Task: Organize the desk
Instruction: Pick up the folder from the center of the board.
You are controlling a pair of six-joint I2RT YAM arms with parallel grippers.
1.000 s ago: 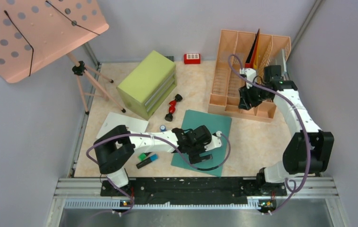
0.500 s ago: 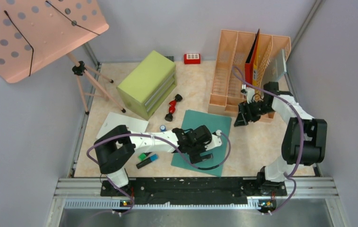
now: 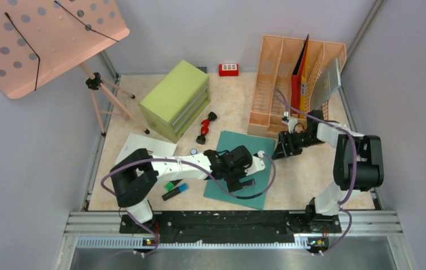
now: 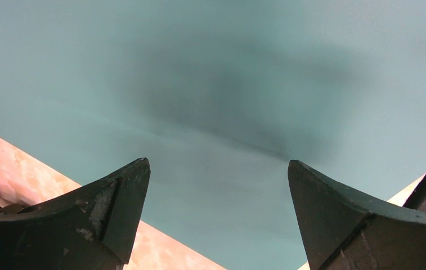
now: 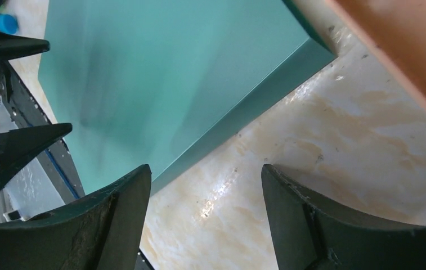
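I see the beige, marble-veined worktop (image 3: 312, 169) spread beneath both claws. My right claw (image 5: 205, 174), spread and empty, has withdrawn from the peach rack (image 3: 267, 90) beside it to the corner of the teal sheet (image 3: 238, 139). My left claw (image 4: 216, 169) gapes empty just above that sheet.

No text, label, brand, number or sign is legible in any view. The teal folder (image 3: 234, 142), green drawer cabinet (image 3: 178, 95) and peach file rack (image 3: 268, 79) show plain faces. The small red object (image 3: 228, 69) by the back wall is too small to read.
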